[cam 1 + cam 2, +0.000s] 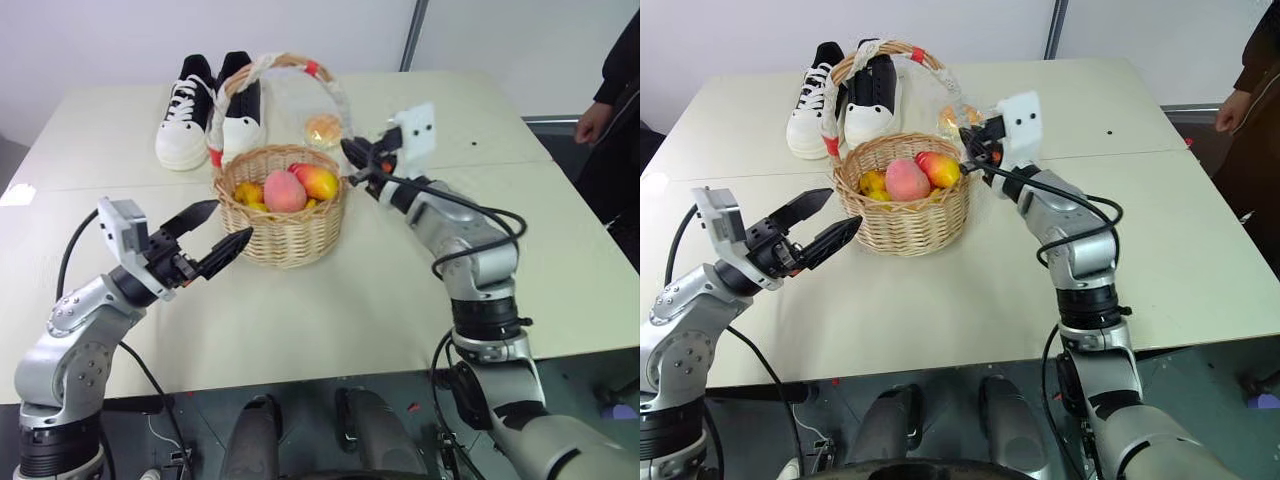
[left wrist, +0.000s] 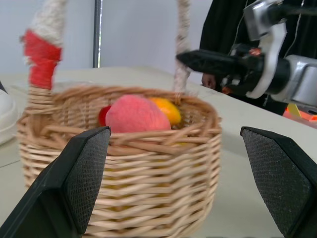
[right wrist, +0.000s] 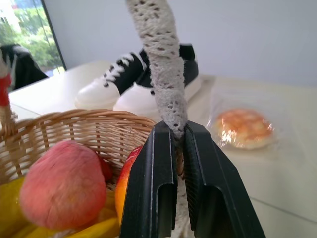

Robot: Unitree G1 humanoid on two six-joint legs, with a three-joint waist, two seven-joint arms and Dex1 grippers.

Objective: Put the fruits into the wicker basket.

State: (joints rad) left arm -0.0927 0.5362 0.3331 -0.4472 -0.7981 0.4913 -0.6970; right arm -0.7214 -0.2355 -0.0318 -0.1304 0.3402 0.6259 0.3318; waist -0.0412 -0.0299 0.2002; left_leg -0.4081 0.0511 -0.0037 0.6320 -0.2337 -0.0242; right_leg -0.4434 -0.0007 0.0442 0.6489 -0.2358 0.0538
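The wicker basket (image 1: pixel 283 238) stands mid-table with the pink-red peach (image 1: pixel 284 190) and the red-to-yellow mango (image 1: pixel 318 181) inside it, next to some yellow pieces (image 1: pixel 248 192). My right gripper (image 3: pixel 179 130) is shut on the base of the white cloth-wrapped handle (image 3: pixel 163 59), at the basket's far right rim. My left gripper (image 1: pixel 232 221) is open just left of the basket's near side, level with its wall and apart from it. In the left wrist view the peach (image 2: pixel 136 114) sits between my open fingers (image 2: pixel 74 183).
A pair of black-and-white shoes (image 1: pixel 205 110) stands behind the basket. A pale orange round item in clear wrap (image 1: pixel 324 129) lies just behind the handle. A person (image 1: pixel 610 110) stands at the table's far right edge.
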